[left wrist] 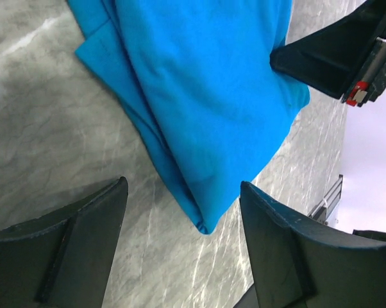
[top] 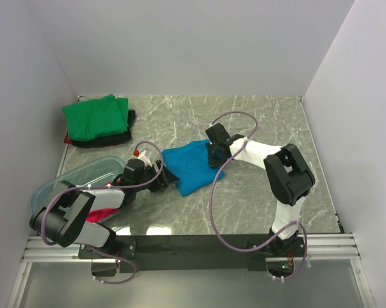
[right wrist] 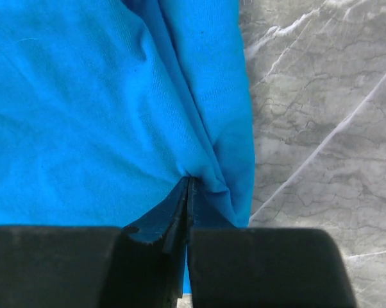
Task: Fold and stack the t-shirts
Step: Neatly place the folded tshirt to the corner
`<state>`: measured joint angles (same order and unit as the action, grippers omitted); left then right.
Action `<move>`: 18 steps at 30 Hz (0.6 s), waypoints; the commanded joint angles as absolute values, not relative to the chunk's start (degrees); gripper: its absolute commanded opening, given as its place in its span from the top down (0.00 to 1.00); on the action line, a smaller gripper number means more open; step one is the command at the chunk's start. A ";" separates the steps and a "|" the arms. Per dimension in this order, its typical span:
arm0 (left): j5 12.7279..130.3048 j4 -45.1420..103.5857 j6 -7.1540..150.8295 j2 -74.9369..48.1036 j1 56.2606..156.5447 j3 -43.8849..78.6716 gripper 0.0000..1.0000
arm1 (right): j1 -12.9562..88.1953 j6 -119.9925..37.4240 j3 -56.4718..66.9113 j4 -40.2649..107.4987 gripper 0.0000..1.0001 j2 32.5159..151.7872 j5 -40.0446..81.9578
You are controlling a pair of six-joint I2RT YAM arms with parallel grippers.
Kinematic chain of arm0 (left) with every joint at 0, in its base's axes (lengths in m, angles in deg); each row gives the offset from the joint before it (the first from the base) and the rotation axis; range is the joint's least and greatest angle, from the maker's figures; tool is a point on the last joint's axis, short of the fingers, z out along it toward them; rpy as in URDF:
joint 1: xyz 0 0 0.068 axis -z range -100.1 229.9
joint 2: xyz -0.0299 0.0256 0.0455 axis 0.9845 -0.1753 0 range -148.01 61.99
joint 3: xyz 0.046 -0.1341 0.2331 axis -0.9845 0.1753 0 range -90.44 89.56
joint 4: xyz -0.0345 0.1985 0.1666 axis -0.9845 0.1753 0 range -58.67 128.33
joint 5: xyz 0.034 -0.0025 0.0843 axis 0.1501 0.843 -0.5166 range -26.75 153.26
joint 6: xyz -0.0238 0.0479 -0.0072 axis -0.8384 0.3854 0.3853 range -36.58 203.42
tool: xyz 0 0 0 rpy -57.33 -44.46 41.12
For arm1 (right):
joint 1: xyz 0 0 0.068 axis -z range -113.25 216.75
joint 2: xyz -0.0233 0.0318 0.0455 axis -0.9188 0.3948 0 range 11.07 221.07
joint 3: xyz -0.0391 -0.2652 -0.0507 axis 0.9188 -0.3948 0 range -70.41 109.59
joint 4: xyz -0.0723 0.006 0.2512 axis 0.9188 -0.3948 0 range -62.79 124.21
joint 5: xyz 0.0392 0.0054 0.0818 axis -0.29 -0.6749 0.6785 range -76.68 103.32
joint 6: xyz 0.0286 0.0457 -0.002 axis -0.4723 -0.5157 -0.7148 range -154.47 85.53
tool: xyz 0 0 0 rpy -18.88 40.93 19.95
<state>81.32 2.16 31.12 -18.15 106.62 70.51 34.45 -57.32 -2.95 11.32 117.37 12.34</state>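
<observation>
A bright blue t-shirt lies folded at the middle of the table. My right gripper is down on its right side, shut on a pinch of the blue cloth, which puckers at the closed tips. My left gripper is open at the shirt's near-left end, with the shirt's corner lying between its spread fingers and touching neither. A green t-shirt lies folded on a black t-shirt at the back left. Magenta-red cloth shows under my left arm.
A clear plastic bin stands at the near left, partly under my left arm. White walls close the table on the left, back and right. A black rail runs along the near edge.
</observation>
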 commanded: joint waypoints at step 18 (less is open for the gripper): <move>73.98 -8.40 27.34 -35.65 113.12 64.35 0.23 | 29.14 -58.73 -8.62 13.29 1.00 117.16 15.16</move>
<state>77.12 -13.16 26.75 -32.38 111.96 65.09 32.18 -57.58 -5.79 15.36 116.17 10.99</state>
